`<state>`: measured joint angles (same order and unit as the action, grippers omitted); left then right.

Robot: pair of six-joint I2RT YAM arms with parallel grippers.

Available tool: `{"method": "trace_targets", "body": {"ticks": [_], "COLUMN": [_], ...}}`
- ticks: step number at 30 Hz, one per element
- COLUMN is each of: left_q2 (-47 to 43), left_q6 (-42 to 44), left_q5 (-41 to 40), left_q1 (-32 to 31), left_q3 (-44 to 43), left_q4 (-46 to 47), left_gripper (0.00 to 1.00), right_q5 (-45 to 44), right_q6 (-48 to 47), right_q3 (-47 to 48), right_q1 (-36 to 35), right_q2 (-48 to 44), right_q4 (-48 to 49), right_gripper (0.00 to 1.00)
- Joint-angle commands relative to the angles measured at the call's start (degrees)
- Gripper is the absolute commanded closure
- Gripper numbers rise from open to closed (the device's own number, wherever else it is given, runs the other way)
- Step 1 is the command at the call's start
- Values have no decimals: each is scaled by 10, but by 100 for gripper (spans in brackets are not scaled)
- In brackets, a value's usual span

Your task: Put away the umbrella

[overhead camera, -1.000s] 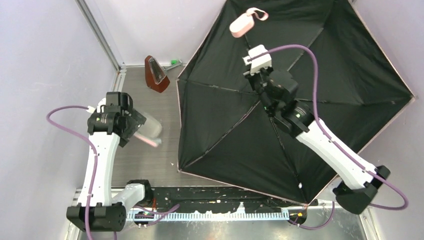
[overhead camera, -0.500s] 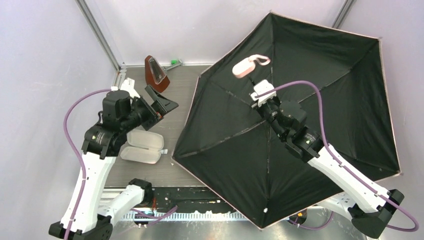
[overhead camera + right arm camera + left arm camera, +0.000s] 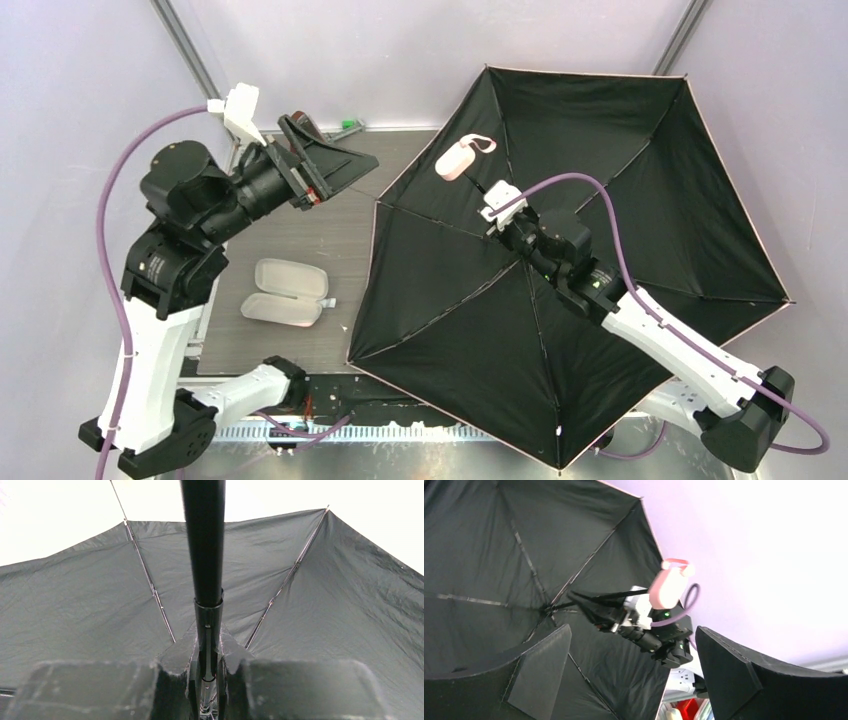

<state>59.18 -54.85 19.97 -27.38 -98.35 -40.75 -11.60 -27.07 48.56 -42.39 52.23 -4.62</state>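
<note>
Now, the umbrella [image 3: 650, 180] stands fully open over the right of the table [image 3: 300, 240], its shaft [image 3: 202, 540] pinched in the right gripper [image 3: 522, 238]. The left gripper [image 3: 335, 172], jaws spread wide and empty, faces the pink handle [image 3: 455, 160]. Best to close squarely on it before collapsing anything.

The umbrella [image 3: 620, 200] is black on its inner side, edged with thin pink trim, and its handle [image 3: 455, 162] is pale pink. A white case [image 3: 285, 305] lies on the dark grey desk [image 3: 330, 230]. The arms [image 3: 150, 360] are white with black joints and purple cables [image 3: 565, 177].
</note>
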Motion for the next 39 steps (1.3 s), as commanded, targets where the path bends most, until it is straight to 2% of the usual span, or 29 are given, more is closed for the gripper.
{"method": "trace_targets", "body": {"ticks": [1,8,13,15,17,20,22,23,24,25,26,27,31,33,36,39], "left_q2": [22,96,135,158,179,192,190,186,181,175,167,156,101,80,59,47], "left_q6": [113,187,216,232,241,247,258,266,273,281,288,294,302,297,288,278], "left_q5": [11,-36,-66,-74,-80,-93,-102,-112,-124,-142,-161,-180,-225,-226,-224,-220], "left_q1": [-29,-114,-123,-124,-124,-124,-124,-125,-124,-124,-124,-123,-116,-115,-115,-115], "left_q3": [-55,-111,-144,-164,-187,-198,-190,-183,-177,-170,-160,-149,-80,-46,-12,11], "left_q4": [24,-7,-22,-42,-62,-75,-77,-79,-83,-90,-96,-100,-82,-55,-33,-18], "left_gripper": [1,1,1,5,14,39,60,71,82,90,97,100,100,100,100,100], "right_q5": [44,67,71,71,71,71,73,74,73,68,66,62,56,50,15,-27], "right_q6": [-38,-42,-43,-43,-42,-43,-42,-41,-33,-27,-12,-3,85,136,223,384], "right_q3": [30,58,73,77,82,90,95,100,102,106,109,115,115,107,105,120], "right_q1": [-6,-12,-24,-29,-33,-39,-42,-43,-43,-43,-43,-43,-43,-43,-43,-36], "right_q2": [30,61,79,85,93,105,116,118,122,123,124,122,89,61,15,-8], "right_q4": [-2,-28,-37,-35,-33,-36,-39,-43,-44,-46,-47,-50,-49,-43,-46,-80], "right_gripper": [95,95,95,95,95,95,94,91,77,68,52,50,31,16,6,1]}}
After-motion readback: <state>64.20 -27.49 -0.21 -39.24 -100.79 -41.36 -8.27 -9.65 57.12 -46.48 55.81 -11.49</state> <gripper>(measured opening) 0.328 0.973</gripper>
